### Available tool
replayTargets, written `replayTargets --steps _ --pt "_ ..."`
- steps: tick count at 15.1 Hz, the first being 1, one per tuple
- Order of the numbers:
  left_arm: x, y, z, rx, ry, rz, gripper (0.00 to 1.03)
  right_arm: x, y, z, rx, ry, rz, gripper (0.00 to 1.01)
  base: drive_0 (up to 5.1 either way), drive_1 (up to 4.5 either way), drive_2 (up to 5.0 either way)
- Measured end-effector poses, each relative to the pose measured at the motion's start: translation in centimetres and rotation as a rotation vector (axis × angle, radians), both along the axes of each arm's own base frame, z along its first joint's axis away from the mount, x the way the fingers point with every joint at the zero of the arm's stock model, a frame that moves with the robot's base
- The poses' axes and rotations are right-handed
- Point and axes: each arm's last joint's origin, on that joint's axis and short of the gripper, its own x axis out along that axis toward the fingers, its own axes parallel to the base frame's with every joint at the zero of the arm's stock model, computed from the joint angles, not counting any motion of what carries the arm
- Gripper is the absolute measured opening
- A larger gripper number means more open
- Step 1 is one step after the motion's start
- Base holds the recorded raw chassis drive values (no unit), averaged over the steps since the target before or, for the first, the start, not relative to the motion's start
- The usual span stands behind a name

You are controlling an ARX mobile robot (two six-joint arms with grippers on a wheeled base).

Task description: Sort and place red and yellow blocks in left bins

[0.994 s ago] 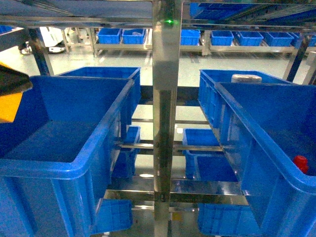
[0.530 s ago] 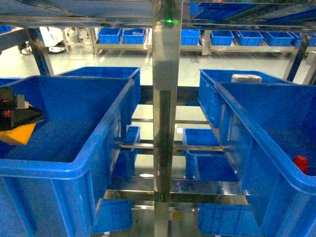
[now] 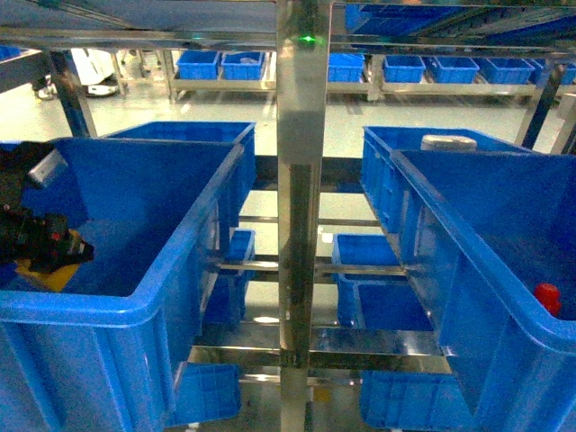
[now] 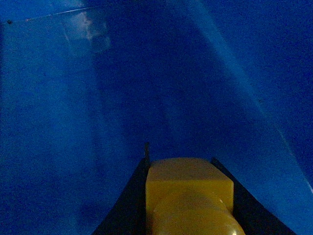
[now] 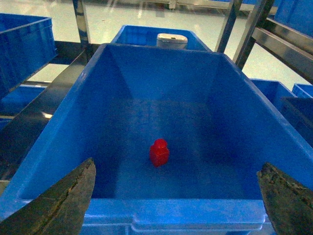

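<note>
The yellow block (image 3: 45,273) hangs low inside the near left bin (image 3: 117,308), with my left gripper (image 3: 40,252) shut on it. In the left wrist view the yellow block (image 4: 188,193) fills the gap between dark fingers (image 4: 128,208), close to the bin's blue floor. The red block (image 5: 159,152) stands on the floor of the near right crate (image 5: 186,211); the head view shows the red block (image 3: 547,298) near the picture's right edge. My right gripper (image 5: 177,164) hovers open over the crate's near rim, well short of the red block.
A steel shelf post (image 3: 297,225) rises between the two near crates. Behind them stand two more blue crates (image 3: 193,135); the right one holds a white round object (image 5: 172,40). Smaller blue bins (image 3: 364,261) sit on lower shelves.
My left gripper has come down and forward from the upper left edge into the left bin, carrying the yellow block. The red block has not moved.
</note>
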Motion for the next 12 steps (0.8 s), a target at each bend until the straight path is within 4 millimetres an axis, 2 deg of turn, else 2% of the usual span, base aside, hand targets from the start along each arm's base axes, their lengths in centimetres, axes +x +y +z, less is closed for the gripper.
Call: replayTargets --steps 1,3,5,8,12 --pt "-0.2 0.6 -0.2 0.013 0.024 -0.009 0.26 0.0 0.0 0.0 0.000 0.000 0.000 0.98 0.0 0.00 0.0" --pt "0.7 1.5 0.9 0.042 -0.013 -0.012 0.26 0.0 0.0 0.0 0.000 -0.001 0.000 0.98 0.0 0.00 0.0" --pt "1.5 1.1 1.7 0.033 -0.038 -0.032 0.26 0.0 0.0 0.0 0.000 0.000 0.000 0.98 0.0 0.00 0.0" --pt "1.8 0.4 2.0 0.024 -0.048 -0.059 0.63 0.0 0.0 0.0 0.000 0.000 0.000 0.98 0.0 0.00 0.0" --pt "1.8 0.2 2.0 0.017 -0.045 -0.067 0.74 0.0 0.0 0.0 0.000 0.000 0.000 0.98 0.0 0.00 0.0"
